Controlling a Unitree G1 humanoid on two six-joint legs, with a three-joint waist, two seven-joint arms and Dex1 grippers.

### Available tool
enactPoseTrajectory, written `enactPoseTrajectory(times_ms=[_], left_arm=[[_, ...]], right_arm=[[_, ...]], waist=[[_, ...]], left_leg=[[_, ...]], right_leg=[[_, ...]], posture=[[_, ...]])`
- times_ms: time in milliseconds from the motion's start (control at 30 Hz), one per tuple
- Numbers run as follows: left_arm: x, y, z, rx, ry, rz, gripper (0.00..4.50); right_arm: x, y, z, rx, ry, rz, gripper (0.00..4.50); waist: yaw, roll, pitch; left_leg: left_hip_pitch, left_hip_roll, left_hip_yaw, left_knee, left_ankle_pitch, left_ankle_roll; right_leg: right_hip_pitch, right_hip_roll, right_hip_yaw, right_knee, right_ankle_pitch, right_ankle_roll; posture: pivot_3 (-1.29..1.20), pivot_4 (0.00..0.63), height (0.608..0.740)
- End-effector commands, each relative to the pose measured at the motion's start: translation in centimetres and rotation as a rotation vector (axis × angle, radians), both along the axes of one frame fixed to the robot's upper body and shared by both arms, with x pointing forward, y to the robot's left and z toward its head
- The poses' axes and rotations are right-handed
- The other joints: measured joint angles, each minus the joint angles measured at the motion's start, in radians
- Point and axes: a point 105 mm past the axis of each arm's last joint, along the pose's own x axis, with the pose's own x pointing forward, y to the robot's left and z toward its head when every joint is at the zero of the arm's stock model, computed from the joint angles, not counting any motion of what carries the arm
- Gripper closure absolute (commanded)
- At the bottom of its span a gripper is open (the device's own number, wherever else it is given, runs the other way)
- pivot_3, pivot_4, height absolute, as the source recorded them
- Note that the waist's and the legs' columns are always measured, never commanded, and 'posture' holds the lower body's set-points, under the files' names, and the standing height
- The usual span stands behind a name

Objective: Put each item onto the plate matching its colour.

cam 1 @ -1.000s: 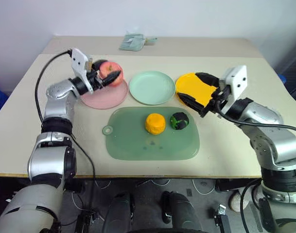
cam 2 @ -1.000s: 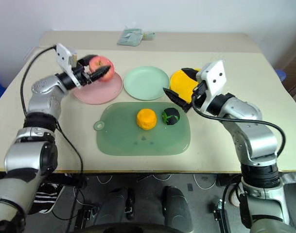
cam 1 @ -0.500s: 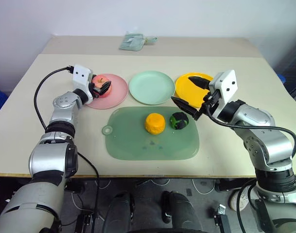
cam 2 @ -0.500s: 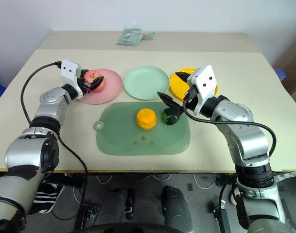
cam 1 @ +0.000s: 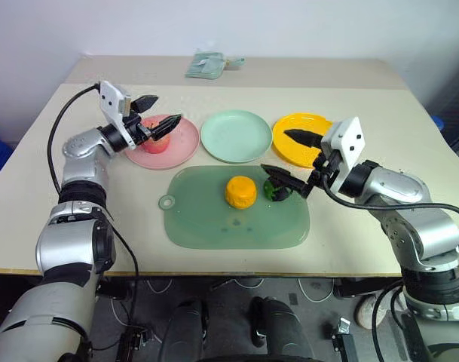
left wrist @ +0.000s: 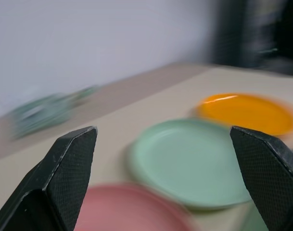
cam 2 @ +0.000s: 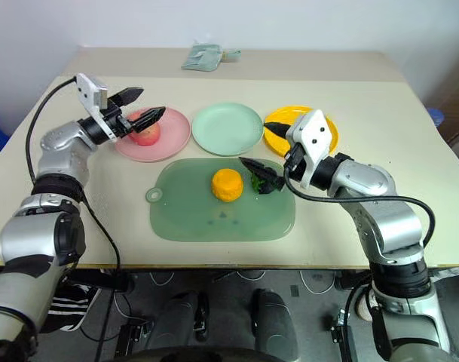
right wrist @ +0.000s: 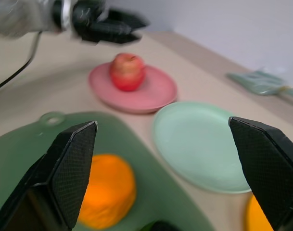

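Half the dark ball (cam 1: 277, 188) behind right claw (cam 1: 288, 155)

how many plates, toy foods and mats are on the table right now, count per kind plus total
Round shallow plastic plates: 3, the pink plate, the mint green plate, the yellow-orange plate
Round toy foods: 3, the pink-red apple, the orange fruit, the dark green-black lumpy ball
Translucent green rectangular mats: 1
Total: 7

Beige table (cam 1: 214, 83) under everything; translucent green rectangular mat (cam 1: 214, 222) near front edge; folded grey-green cloth (cam 1: 208, 64) at far edge, well apart from mat
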Motion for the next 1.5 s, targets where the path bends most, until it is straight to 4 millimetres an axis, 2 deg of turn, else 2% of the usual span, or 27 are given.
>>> enactPoseTrajectory(times_ms=[33,100,200,333,467,700,1200,1367,1500], left_arm=[[-3.6,-0.3,-0.2,0.037,0.067,-0.286,0.02],[-4.8,-0.1,-0.5,0.065,0.099,-0.345,0.02],[-5.4,0.2,0.0,0.042,0.097,-0.362,0.02],[-6.5,-0.2,-0.5,0.056,0.132,-0.405,0.02],[-7.1,-0.1,-1.5,0.096,0.172,-0.411,0.02],[-7.4,0.4,-1.3,0.088,0.176,-0.407,0.02],[-8.6,1.4,-2.1,0.145,0.171,-0.392,0.02],[-9.4,1.7,-2.4,0.157,0.178,-0.379,0.02],[-9.9,2.1,-2.6,0.174,0.176,-0.357,0.02]], right_arm=[[-0.7,0.6,0.2,-0.047,-0.010,0.039,0.00],[-0.8,1.1,0.1,-0.043,0.001,0.052,0.00],[-0.8,1.9,0.2,-0.027,-0.006,0.063,0.00],[-0.1,1.3,-0.4,-0.072,0.013,0.032,0.00],[0.4,1.1,-1.0,-0.104,0.034,0.007,0.00],[0.0,2.0,-0.3,-0.054,0.041,0.059,0.00],[0.8,7.7,-2.4,-0.116,0.138,0.113,0.00],[2.3,7.3,-3.1,-0.148,0.180,0.065,0.00],[2.5,7.3,-4.0,-0.183,0.229,0.075,0.00]], waist=[[-0.010,0.000,0.000],[-0.018,0.000,0.000],[-0.021,0.000,0.000],[-0.020,0.000,0.000],[-0.020,0.000,0.000],[-0.020,0.000,0.000],[-0.021,0.000,0.000],[-0.021,0.000,0.000],[-0.022,0.000,0.000]], left_leg=[[0.000,0.000,0.000,0.000,0.000,0.000],[0.001,0.001,0.000,0.000,0.000,0.000],[0.000,0.001,-0.001,0.000,0.000,0.000],[0.000,0.000,-0.002,0.000,0.000,0.000],[0.000,0.000,-0.001,0.000,0.000,0.000],[0.000,0.000,-0.002,0.000,0.000,0.000],[0.000,0.000,-0.001,0.000,0.000,0.000],[0.000,0.000,-0.001,0.000,0.000,0.000],[0.000,0.001,-0.001,0.000,0.000,0.000]], right_leg=[[0.000,0.000,0.000,0.000,0.000,0.000],[0.000,0.001,0.000,0.001,0.000,0.000],[0.000,0.001,0.000,0.001,0.000,0.000],[0.000,0.000,0.000,0.001,0.000,0.000],[0.000,0.000,0.000,0.000,0.000,0.000],[0.000,0.000,0.000,0.001,0.000,0.000],[-0.001,0.000,0.000,0.001,0.000,-0.001],[-0.001,0.000,0.000,0.001,0.000,-0.001],[-0.001,0.000,0.000,0.001,0.000,-0.001]], posture=[[0.00,0.150,0.740],[0.00,0.150,0.740],[0.00,0.150,0.740],[0.00,0.150,0.740],[0.00,0.150,0.740],[0.00,0.150,0.740],[0.00,0.150,0.740],[0.00,0.150,0.740],[0.00,0.150,0.740]])
